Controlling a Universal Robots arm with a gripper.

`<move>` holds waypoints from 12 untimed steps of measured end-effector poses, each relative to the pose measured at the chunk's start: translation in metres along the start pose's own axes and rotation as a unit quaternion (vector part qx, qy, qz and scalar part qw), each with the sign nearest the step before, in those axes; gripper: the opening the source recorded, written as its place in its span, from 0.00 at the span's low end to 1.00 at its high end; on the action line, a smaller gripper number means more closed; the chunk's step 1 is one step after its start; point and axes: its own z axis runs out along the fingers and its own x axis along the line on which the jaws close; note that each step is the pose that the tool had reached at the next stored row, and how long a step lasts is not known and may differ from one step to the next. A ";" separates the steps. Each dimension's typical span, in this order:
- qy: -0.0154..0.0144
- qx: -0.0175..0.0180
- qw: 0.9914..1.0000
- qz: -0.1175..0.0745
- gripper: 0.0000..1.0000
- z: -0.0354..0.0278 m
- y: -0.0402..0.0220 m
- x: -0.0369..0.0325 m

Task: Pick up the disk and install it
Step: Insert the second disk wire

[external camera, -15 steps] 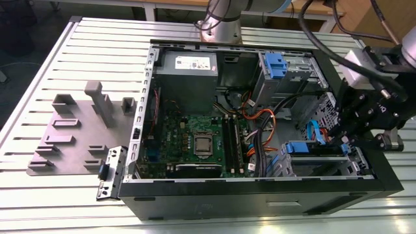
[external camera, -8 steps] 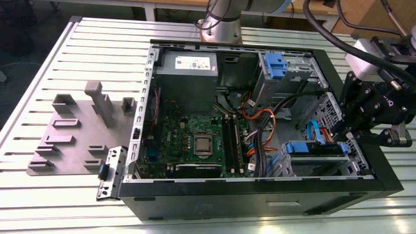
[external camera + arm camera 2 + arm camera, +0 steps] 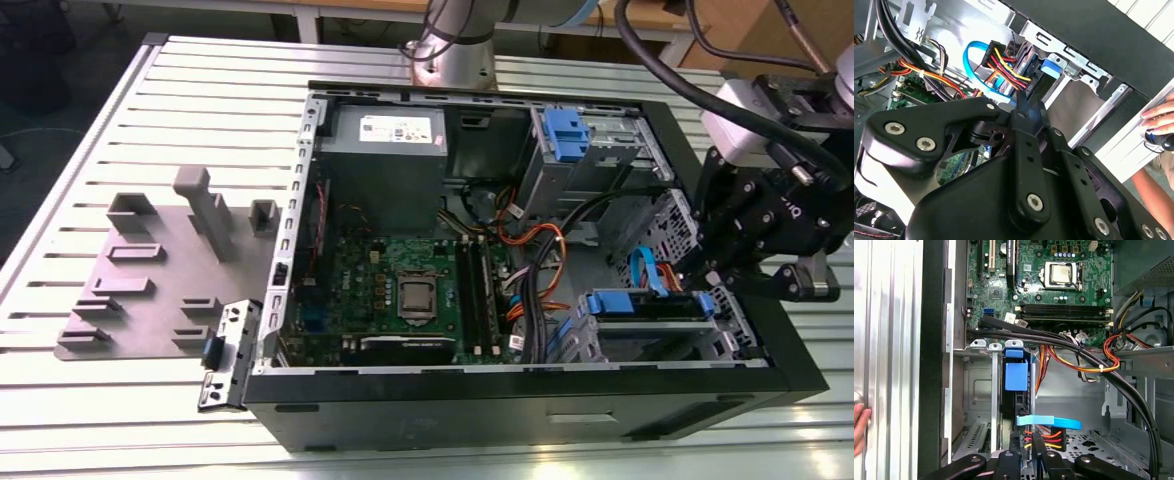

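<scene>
End effector (image 3: 1026, 452) lowered inside the open computer case (image 3: 801, 370) at its front corner, slightly open tips pressed to the cable-end of the disk (image 3: 1016, 375), probably seating it. Disk upright on edge in the lower drive cage (image 3: 647, 335), blue tab outward. Beyond: orange-red power leads (image 3: 1079, 362), then motherboard (image 3: 1054, 285).
</scene>
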 end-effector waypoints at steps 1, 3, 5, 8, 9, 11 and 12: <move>0.000 0.000 1.000 0.000 0.24 -0.0006 0.0000 0.0000; 0.000 0.000 1.000 0.000 0.24 -0.0008 0.0001 0.0000; 0.000 0.000 1.000 0.000 0.24 -0.0008 0.0001 0.0000; 0.000 0.000 1.000 0.000 0.24 -0.0009 0.0001 0.0000; 0.000 0.000 1.000 0.000 0.24 -0.0009 0.0001 0.0000; 0.000 0.000 1.000 0.000 0.24 -0.0009 0.0001 0.0000; 0.000 0.000 1.000 0.000 0.24 -0.0011 0.0001 0.0000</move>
